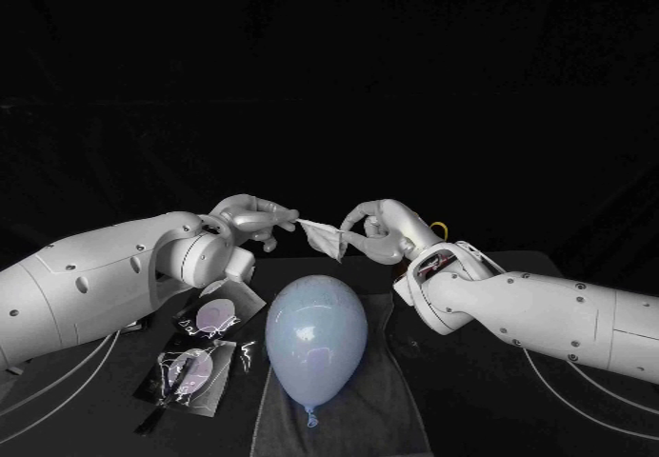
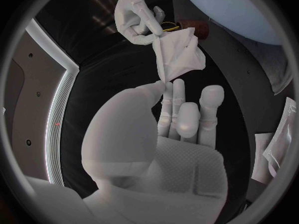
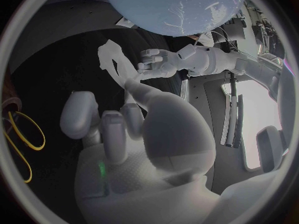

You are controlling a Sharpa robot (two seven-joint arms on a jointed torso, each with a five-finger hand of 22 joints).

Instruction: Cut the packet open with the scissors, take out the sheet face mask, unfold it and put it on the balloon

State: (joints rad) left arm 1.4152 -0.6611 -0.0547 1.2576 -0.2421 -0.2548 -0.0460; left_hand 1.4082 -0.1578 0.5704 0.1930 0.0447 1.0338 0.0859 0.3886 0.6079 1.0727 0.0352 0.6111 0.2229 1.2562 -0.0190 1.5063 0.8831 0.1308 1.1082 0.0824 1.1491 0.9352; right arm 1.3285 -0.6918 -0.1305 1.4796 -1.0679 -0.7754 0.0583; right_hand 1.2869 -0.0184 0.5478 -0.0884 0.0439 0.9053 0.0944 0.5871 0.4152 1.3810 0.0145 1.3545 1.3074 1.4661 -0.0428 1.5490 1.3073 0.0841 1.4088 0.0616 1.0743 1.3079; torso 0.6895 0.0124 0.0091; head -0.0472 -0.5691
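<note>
A folded white sheet mask (image 1: 324,236) hangs in the air above the far end of the pale blue balloon (image 1: 316,338). My left hand (image 1: 255,217) pinches one corner of the mask and my right hand (image 1: 376,228) pinches the opposite edge. In the left wrist view my left hand (image 2: 181,114) meets the lower tip of the mask (image 2: 181,52), and the right hand (image 2: 137,15) grips its upper part. In the right wrist view my right hand (image 3: 115,129) holds the mask (image 3: 112,59) at the thumb tip, with the left hand (image 3: 159,62) just beyond it. Two clear packets (image 1: 204,343) lie left of the balloon.
The balloon rests on a grey cloth (image 1: 364,409) on the black table. Yellow scissor handles (image 1: 440,228) show just behind my right hand, seen as yellow loops (image 3: 19,139) in the right wrist view. The table holds the packets.
</note>
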